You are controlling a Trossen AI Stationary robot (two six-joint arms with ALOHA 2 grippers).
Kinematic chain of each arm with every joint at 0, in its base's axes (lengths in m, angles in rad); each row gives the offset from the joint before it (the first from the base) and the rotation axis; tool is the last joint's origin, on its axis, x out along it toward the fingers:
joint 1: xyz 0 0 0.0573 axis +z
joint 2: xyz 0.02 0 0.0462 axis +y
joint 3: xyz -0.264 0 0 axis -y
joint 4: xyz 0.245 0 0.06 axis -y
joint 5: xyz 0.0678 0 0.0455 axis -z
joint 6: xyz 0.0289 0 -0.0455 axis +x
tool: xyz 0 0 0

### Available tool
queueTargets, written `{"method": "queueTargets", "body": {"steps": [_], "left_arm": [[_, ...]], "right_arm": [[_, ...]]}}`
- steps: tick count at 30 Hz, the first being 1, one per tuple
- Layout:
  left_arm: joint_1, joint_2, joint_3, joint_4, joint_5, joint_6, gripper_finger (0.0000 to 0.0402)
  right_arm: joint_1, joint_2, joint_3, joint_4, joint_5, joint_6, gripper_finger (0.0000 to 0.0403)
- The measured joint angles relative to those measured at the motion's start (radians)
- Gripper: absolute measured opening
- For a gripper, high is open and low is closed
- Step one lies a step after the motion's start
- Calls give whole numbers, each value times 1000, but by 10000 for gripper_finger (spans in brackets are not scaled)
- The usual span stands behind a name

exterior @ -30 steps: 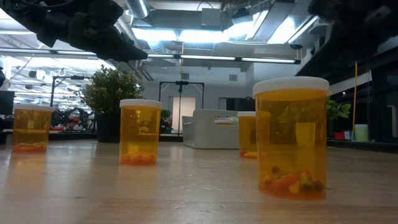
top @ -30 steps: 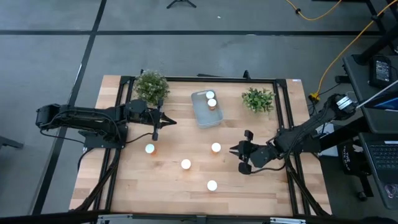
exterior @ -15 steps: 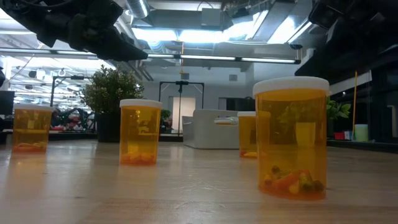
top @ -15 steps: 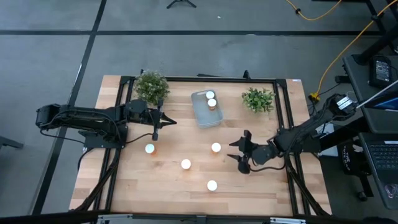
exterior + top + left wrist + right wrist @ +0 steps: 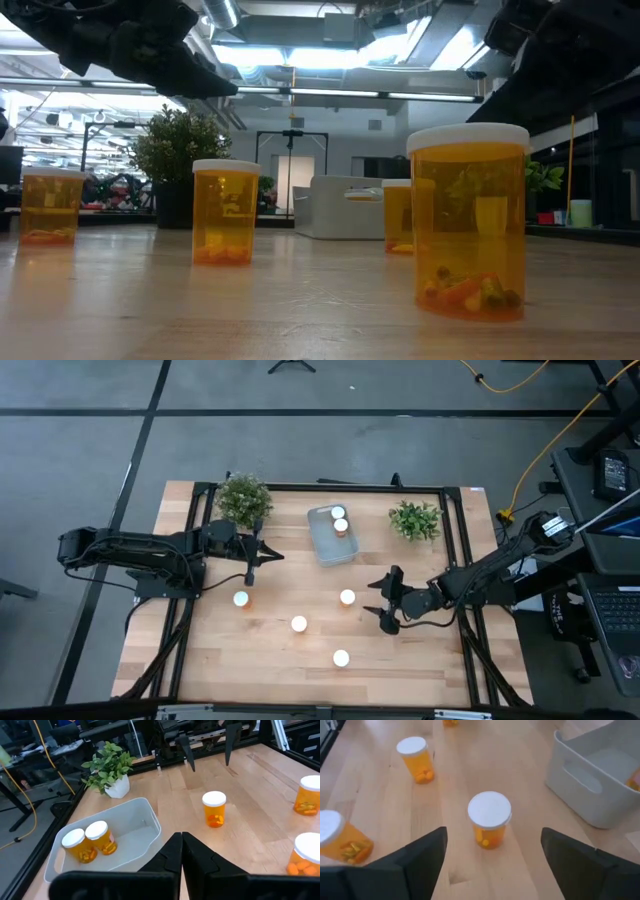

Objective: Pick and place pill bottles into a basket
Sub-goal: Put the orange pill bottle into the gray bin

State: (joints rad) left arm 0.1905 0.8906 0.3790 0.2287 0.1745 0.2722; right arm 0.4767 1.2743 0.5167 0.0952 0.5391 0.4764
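The pale basket [image 5: 332, 538] stands at the table's far middle with two orange pill bottles [image 5: 340, 520] upright inside. Four more white-capped bottles stand upright on the wood: at centre [image 5: 347, 597], at left [image 5: 241, 599], one nearer [image 5: 299, 624] and the nearest [image 5: 341, 658]. My right gripper [image 5: 376, 601] is open just right of the centre bottle [image 5: 489, 820]. That bottle stands ahead of its spread fingers [image 5: 415, 860], untouched. My left gripper [image 5: 250, 575] hangs shut above the wood left of the basket [image 5: 115, 835], holding nothing.
Two green potted plants [image 5: 243, 498] [image 5: 415, 518] flank the basket at the far edge. Black frame rails [image 5: 455, 550] run along the table's sides. Bare wood lies between the scattered bottles and along the near edge [image 5: 250, 670].
My right gripper has opened wide, its fingers spreading apart beside the centre bottle. The bottles, the basket and my left arm have kept still.
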Motion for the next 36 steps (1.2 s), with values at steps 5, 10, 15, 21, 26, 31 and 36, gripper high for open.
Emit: {"method": "queueTargets", "body": {"steps": [5,10,15,21,26,31,36], "left_arm": [[0,0,0,0,0,0,3],[0,0,0,-1,0,-1,10],[0,0,0,-1,0,-8,8],[0,0,0,-1,0,-16,3],[0,0,0,-1,0,-16,5],[0,0,0,-1,0,-16,10],[0,0,0,-1,0,-16,9]], "right_arm": [[-1,40,0,12,0,44,325],[-1,159,0,86,-2,16,325],[-7,260,0,166,1,25,325],[-38,341,0,278,1,-6,325],[-63,350,3,306,-2,-35,325],[-95,350,21,306,-50,-49,325],[-128,350,32,306,-105,-78,325]]}}
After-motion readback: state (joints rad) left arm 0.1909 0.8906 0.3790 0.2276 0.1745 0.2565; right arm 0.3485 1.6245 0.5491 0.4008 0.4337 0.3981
